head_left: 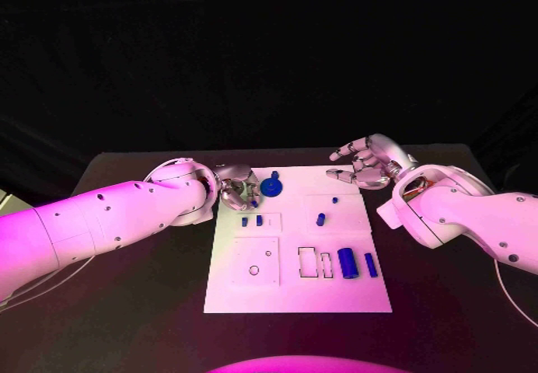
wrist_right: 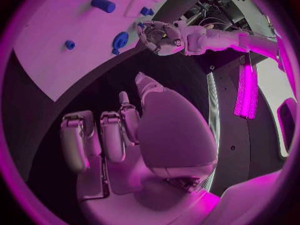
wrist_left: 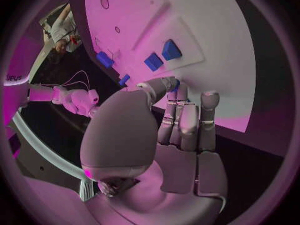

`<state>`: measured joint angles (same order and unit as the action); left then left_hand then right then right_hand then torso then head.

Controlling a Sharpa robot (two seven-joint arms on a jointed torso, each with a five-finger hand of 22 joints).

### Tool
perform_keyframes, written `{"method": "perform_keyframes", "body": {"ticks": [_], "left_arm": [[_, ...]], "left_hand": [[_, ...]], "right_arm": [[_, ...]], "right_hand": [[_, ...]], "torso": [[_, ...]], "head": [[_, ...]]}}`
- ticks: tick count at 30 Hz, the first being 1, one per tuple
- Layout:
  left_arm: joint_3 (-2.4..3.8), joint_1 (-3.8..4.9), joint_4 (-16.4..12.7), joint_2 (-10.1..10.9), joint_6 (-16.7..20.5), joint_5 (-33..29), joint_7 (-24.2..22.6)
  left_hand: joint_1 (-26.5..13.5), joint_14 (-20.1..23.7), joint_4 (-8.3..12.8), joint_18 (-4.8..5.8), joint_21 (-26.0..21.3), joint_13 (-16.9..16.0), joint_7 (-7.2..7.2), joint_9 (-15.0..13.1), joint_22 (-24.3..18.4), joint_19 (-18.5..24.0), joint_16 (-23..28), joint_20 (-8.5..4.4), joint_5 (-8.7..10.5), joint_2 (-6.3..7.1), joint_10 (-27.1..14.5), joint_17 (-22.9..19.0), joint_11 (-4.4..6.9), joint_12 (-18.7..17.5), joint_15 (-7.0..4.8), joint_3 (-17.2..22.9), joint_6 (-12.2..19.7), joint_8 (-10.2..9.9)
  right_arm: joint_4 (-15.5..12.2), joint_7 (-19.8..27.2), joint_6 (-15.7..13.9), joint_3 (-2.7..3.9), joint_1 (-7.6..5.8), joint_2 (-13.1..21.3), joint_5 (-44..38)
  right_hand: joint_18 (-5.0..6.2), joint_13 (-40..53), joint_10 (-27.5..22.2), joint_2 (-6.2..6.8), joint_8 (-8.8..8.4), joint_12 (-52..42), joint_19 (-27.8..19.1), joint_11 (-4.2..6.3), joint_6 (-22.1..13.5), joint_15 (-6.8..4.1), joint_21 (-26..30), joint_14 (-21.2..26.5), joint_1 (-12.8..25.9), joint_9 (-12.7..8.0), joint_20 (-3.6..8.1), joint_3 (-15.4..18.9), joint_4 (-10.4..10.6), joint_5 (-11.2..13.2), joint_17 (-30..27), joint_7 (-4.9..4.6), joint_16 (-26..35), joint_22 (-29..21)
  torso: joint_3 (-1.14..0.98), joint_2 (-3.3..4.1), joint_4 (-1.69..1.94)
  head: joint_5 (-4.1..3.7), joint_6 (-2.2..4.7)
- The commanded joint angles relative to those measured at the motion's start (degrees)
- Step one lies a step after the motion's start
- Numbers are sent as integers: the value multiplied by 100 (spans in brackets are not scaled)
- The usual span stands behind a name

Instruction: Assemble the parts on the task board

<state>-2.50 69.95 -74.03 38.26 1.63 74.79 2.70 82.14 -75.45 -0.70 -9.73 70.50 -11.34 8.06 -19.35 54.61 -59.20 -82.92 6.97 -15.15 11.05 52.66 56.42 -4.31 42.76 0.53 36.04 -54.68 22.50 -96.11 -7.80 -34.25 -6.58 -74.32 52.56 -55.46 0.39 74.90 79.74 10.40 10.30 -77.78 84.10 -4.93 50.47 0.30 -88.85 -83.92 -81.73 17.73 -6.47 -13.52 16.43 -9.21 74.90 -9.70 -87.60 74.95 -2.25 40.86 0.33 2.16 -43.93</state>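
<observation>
L robot hand (head_left: 236,193) at white board (head_left: 298,299) left edge, fingers curled by blue disc (head_left: 270,187). R robot hand (head_left: 365,165) over board's far-right corner, on black bench (head_left: 134,311)

The desk (head_left: 134,311) is black with a matte surface. A black backdrop (head_left: 269,70) hangs behind its 12 o'clock edge. A thin pale cable (head_left: 45,281) lies toward 8 o'clock.

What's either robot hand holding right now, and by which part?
Left robot hand pinches a small blue part at its fingertips; which end cannot be told. Right robot hand holds nothing.
</observation>
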Motion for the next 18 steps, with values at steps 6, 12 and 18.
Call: {"method": "perform_keyframes", "body": {"ticks": [6,12,18], "left_arm": [[-25,-9,28,-42,-249,23,94],[-28,-9,52,-65,-229,37,91],[-31,-9,55,-72,-233,31,84]], "left_hand": [[-62,-50,46,107,24,-6,-5,-30,-1,-22,-33,-8,-21,-1,54,20,24,-13,-5,-13,-64,34],[-91,-42,49,102,4,-3,-3,-34,-27,-5,-32,-14,-20,14,40,1,21,-30,-8,-19,-30,9],[-175,-26,40,98,-39,1,10,-37,-76,28,-33,-9,-19,58,-5,-18,5,-66,5,-41,56,-55]], "right_arm": [[-7,51,43,0,3,1,-24],[-6,53,44,0,3,0,-24],[-4,54,42,0,3,1,-24]], "right_hand": [[-8,471,-18,-7,-21,28,527,10,30,25,2,-472,27,-8,-9,-29,14,-36,1021,-1,16,1441],[-8,471,-18,-7,-21,28,527,10,30,25,2,-472,27,-8,-9,-29,14,-36,1021,-1,16,1441],[-8,471,-18,-7,-21,28,527,10,30,25,2,-472,27,-8,-9,-29,14,-36,1021,-1,16,1441]], "torso": [[-2,2,1],[-1,-1,-1],[-3,-1,0]], "head": [[-4,-3],[-3,-10],[-6,-8]]}}
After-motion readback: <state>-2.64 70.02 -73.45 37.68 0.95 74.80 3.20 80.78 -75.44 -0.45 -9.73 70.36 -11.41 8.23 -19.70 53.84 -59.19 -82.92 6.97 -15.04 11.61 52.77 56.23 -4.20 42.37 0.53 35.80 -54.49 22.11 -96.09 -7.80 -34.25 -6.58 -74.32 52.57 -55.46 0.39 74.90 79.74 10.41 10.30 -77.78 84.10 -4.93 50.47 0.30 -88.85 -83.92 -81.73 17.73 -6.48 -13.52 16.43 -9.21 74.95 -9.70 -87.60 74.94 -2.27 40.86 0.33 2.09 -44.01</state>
